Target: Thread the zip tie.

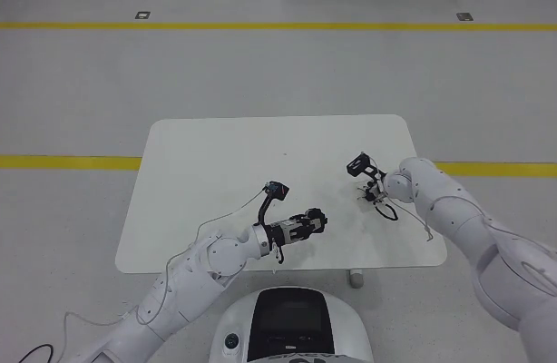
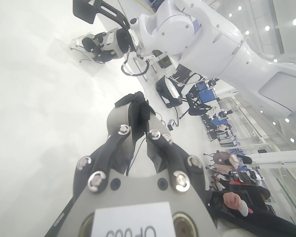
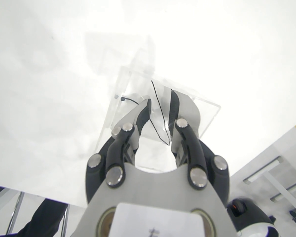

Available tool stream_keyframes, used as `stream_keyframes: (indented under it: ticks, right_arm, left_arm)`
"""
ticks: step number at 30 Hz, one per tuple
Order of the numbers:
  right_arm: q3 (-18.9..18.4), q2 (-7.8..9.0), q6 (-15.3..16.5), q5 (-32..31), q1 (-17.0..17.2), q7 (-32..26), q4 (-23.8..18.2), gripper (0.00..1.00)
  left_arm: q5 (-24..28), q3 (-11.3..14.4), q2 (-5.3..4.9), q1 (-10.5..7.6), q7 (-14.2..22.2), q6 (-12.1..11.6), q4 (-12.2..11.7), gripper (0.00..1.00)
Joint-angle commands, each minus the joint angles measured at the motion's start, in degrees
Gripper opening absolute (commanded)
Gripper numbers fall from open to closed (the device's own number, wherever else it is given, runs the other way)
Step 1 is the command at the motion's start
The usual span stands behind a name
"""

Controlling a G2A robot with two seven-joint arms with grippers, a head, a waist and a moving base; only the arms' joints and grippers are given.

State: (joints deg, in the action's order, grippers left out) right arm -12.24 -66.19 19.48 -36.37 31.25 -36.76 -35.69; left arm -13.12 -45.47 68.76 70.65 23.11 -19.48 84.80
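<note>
A thin black zip tie (image 3: 159,109) lies bent in a V on a small clear stand (image 3: 207,109) on the white table (image 1: 260,154). My right gripper (image 3: 160,99) hangs just over the stand, open, with the tie's strap running between its fingers, touching neither pad. From the left wrist view the right gripper (image 2: 88,48) and the clear stand (image 2: 75,43) sit farther off. My left gripper (image 2: 138,99) is shut, pads pressed together, above the table near its front edge (image 1: 319,220). A thin black strand (image 2: 135,154) runs by its finger bases; whether it is gripped I cannot tell.
The table's front edge (image 1: 288,269) runs just below the left gripper. The right gripper (image 1: 367,193) works near the table's right side. Bare tabletop lies behind and left of both arms. Yellow floor lines (image 1: 61,162) cross the room beyond.
</note>
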Motion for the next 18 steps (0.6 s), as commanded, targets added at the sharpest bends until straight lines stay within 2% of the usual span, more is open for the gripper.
stream_keyframes:
  ticks: [1, 8, 14, 18]
  right_arm:
    - [0.2, 0.14, 0.0, 0.2, 0.0, 0.1, -0.2, 0.24]
    - [1.0, 0.49, 0.0, 1.1, -0.1, -0.1, -0.6, 0.23]
    - [1.5, 0.38, 0.0, 2.9, -0.2, -0.9, -0.2, 0.18]
    - [1.9, 0.31, 0.0, 3.6, -0.3, -0.8, 0.1, 0.00]
  left_arm:
    - [0.0, 0.0, 0.00, 0.00, 0.0, 0.0, 0.0, 0.00]
    - [0.0, 0.0, 0.00, 0.00, 0.0, 0.0, 0.0, 0.00]
    - [0.0, 0.0, 0.00, 0.00, 0.0, 0.0, 0.0, 0.00]
    - [0.0, 0.0, 0.00, 0.00, 0.0, 0.0, 0.0, 0.00]
